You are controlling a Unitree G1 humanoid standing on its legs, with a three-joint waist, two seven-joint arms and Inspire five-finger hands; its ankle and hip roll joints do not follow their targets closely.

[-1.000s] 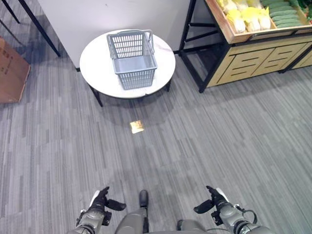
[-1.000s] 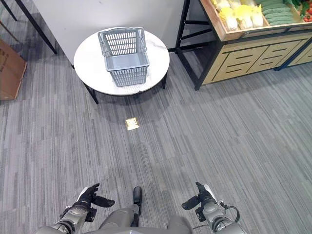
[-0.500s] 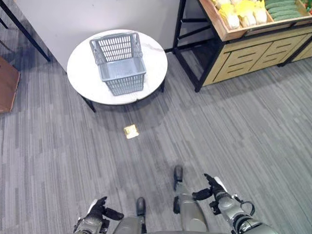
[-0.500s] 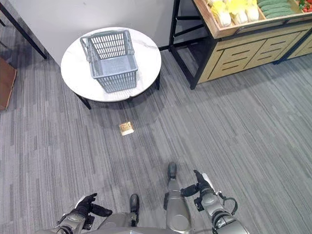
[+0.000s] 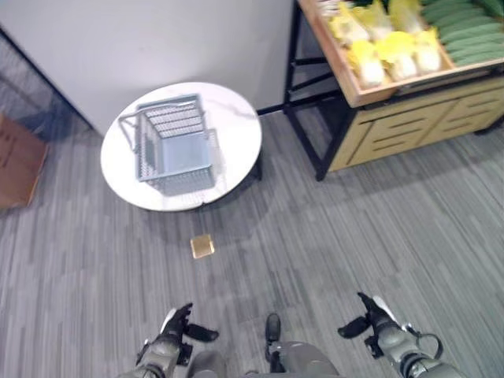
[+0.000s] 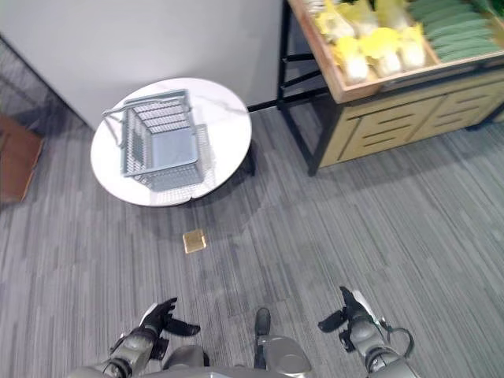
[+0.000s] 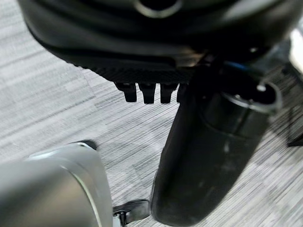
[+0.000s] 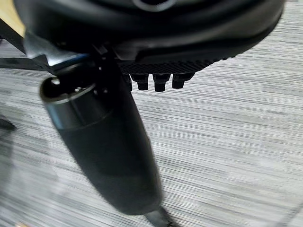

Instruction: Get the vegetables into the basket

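Note:
A grey plastic basket (image 5: 171, 145) stands empty on a round white table (image 5: 233, 126) ahead and to the left. Yellow-white cabbages (image 5: 378, 49) and green cucumbers (image 5: 465, 35) lie in a wooden crate on the stand (image 5: 394, 134) at the upper right. My left hand (image 5: 174, 335) hangs low at the bottom left, fingers relaxed, holding nothing. My right hand (image 5: 376, 324) hangs at the bottom right, likewise open and empty. Both wrist views show straight fingers (image 7: 147, 92) over grey carpet, thumb (image 8: 106, 146) standing apart.
A small yellow square (image 5: 202, 246) lies on the carpet in front of the table. A brown cardboard box (image 5: 17, 161) sits at the far left. A light grey wall (image 5: 157, 39) stands behind the table. The stand has black metal legs (image 5: 293, 71).
The whole picture has shifted, so the camera has moved; the produce crate shows more fully. Both hands stay low, open and empty.

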